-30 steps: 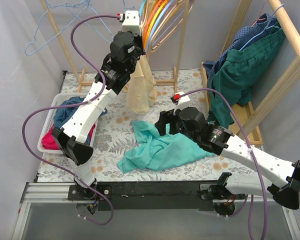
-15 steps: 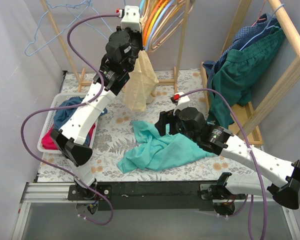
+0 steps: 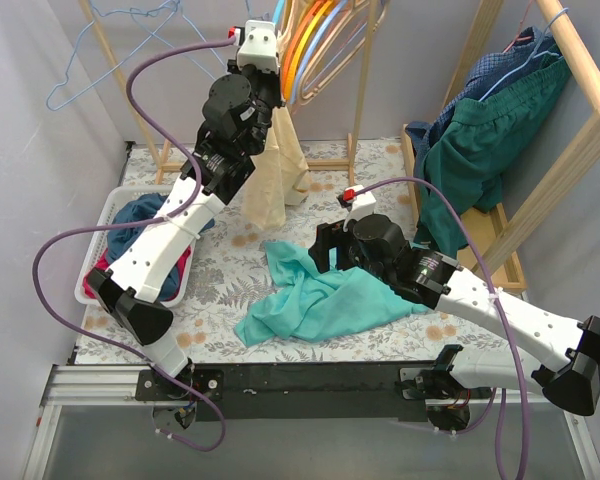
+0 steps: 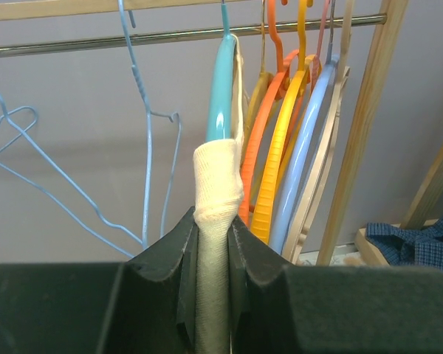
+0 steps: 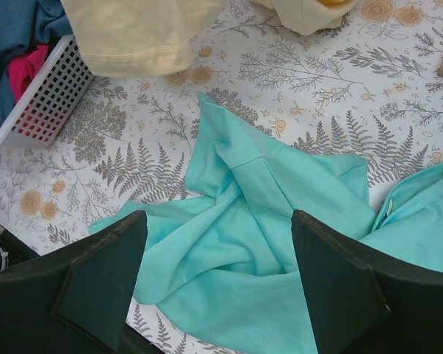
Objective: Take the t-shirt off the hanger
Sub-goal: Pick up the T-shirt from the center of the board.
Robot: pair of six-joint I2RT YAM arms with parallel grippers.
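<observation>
Left fingers (image 4: 179, 274) lifted higher, clamped on cream t-shirt (image 4: 216, 193), right fingers (image 5: 102, 282) apart, unmoved

The surface (image 3: 230, 280) is covered with a pale cloth printed with grey ferns and small orange flowers. A teal shirt (image 3: 325, 305) lies crumpled on it, near the front edge and a little right of the middle, one corner reaching back toward the centre. A white mesh basket (image 5: 37, 110) sits at the left edge, blue and pink clothes inside. At the far edge rests a wooden rack foot (image 3: 332, 164).
</observation>
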